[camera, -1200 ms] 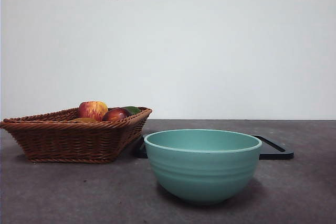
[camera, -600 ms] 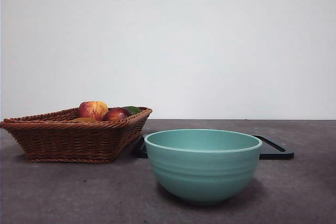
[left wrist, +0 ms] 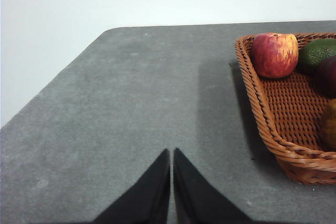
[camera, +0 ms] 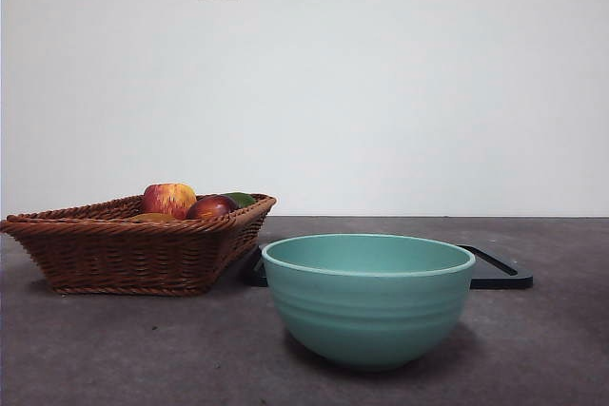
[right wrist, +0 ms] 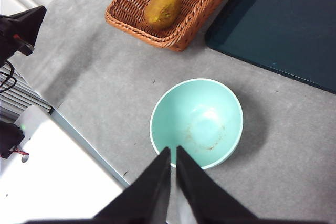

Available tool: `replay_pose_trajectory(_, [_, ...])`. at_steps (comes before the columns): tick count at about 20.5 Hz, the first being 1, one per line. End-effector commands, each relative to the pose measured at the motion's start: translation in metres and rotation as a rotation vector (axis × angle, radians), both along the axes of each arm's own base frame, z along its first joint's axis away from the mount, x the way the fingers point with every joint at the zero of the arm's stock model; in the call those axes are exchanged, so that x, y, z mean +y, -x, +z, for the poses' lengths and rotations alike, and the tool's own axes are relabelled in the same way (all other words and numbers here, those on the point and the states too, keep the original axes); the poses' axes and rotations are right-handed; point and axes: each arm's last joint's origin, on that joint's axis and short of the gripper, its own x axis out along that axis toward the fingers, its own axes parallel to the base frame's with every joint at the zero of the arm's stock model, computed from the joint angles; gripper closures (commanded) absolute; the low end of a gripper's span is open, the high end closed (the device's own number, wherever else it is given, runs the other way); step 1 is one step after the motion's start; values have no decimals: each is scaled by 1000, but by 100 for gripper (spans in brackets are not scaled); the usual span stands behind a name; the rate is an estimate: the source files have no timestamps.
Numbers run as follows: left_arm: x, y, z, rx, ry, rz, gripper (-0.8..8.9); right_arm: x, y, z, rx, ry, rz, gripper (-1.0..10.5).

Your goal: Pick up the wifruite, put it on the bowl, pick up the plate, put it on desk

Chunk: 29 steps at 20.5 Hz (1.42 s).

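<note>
Front view: the teal bowl (camera: 367, 299) stands empty on the grey surface (camera: 114, 349), with a wicker basket (camera: 133, 252) beside it holding an apple (camera: 169, 200) and a dark red fruit (camera: 210, 207). A black tray (camera: 497, 274) lies behind the bowl.

Left wrist view: the left gripper (left wrist: 171, 153) hangs above bare surface beside the basket, its fingers pressed together and holding nothing.

Right wrist view: the right gripper (right wrist: 173, 151) hovers high over the bowl's rim, fingers closed and empty. The wifruite (right wrist: 162, 9) lies in the basket, well apart from both grippers.
</note>
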Motion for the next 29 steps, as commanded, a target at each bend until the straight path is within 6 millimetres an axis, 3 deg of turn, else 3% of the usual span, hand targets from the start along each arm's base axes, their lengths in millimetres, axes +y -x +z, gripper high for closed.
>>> replay_pose_trajectory(1, [0, -1, -7, 24, 3, 8, 805, 2, 0, 3, -8, -12, 7, 937])
replay_pose_trajectory(5, [0, -1, -7, 24, 3, 8, 805, 1, 1, 3, -15, -11, -1, 937])
replay_pose_trajectory(9, [0, -1, -7, 24, 3, 8, 805, -17, 2, 10, -149, 15, -57, 937])
replay_pose_trajectory(15, [0, -1, -7, 24, 3, 8, 805, -58, 8, 10, -484, 57, -436, 937])
replay_pose_trajectory(20, [0, -1, -7, 24, 3, 8, 805, -74, 9, -26, -740, 86, -604, 937])
replay_pose_trajectory(29, [0, -1, -7, 24, 3, 8, 805, -80, 2, -83, -795, 93, -681, 937])
